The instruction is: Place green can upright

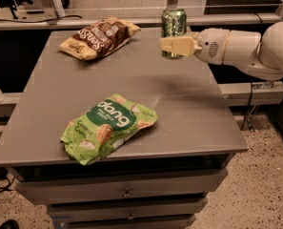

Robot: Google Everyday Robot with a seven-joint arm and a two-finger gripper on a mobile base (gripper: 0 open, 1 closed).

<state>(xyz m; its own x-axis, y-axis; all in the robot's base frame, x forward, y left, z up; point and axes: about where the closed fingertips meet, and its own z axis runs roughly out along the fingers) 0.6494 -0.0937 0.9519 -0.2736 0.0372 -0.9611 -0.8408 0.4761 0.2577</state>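
The green can [173, 22] is upright at the back right of the grey table [131, 80], green patterned with a silver top rim. My gripper [172, 46] reaches in from the right and is shut on the can's lower half, with one cream finger [179, 46] across its front. The can's base shows below that finger, and it hangs above the table top. The white arm [241, 46] stretches off to the right.
A brown snack bag [99, 36] lies at the back left of the table. A green "dang" snack bag [107, 127] lies near the front middle. Drawers [126, 192] sit under the table top. A railing [107, 20] runs behind the table.
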